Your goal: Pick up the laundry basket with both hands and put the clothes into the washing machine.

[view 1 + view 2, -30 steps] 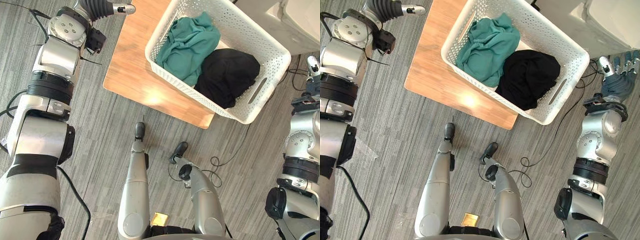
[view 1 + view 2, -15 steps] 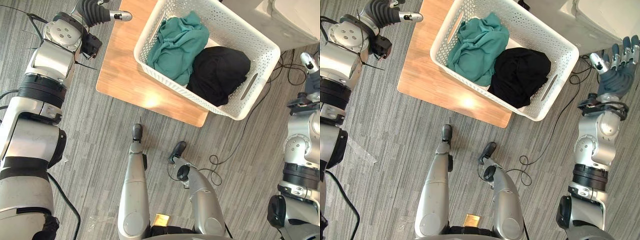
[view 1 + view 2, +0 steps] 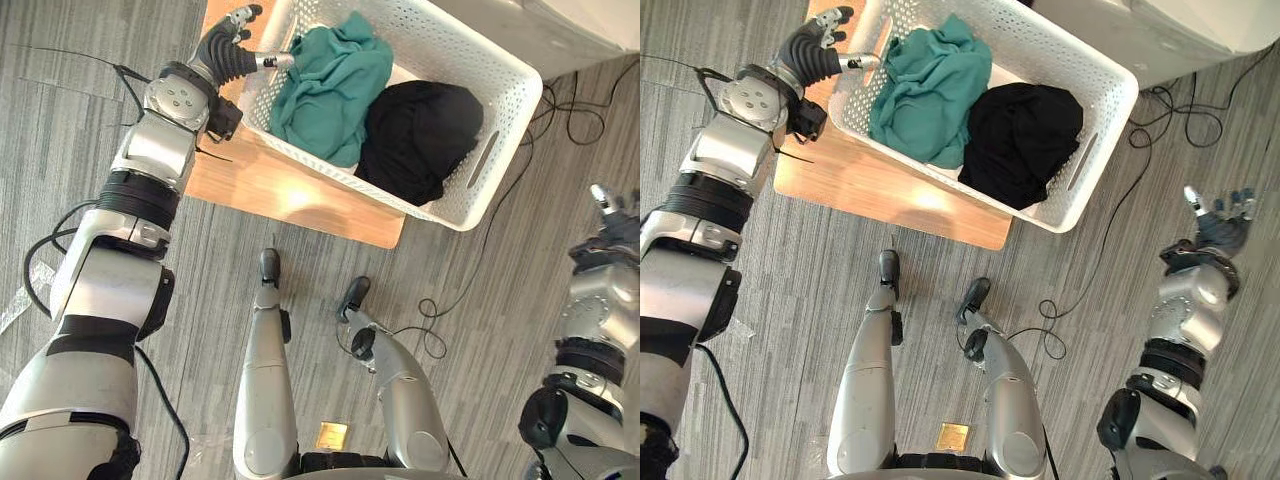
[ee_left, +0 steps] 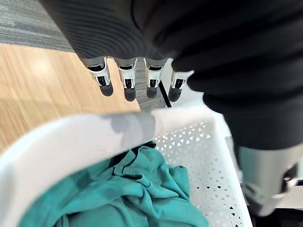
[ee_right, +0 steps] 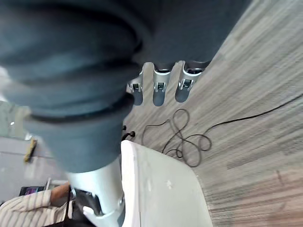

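The white laundry basket (image 3: 510, 120) rests on a low wooden table (image 3: 280, 185), with a teal garment (image 3: 325, 85) and a black garment (image 3: 420, 135) inside. My left hand (image 3: 235, 50) is at the basket's left rim (image 4: 71, 137). Its straight fingers (image 4: 125, 78) hang outside the wall and its thumb reaches over the rim toward the teal garment (image 4: 128, 198). My right hand (image 3: 1220, 215) is open over the floor, well right of the basket and apart from it, fingers (image 5: 158, 87) straight. The white washing machine (image 3: 1160, 30) stands just beyond the basket.
Grey plank floor surrounds the table. A white appliance body (image 5: 156, 184) shows well away from my right hand. A person's striped sleeve (image 5: 28, 208) is beside it.
My left hand has swung from beyond the table's left edge in to the basket's left rim. My right hand has dropped lower, farther from the basket. The camera has shifted.
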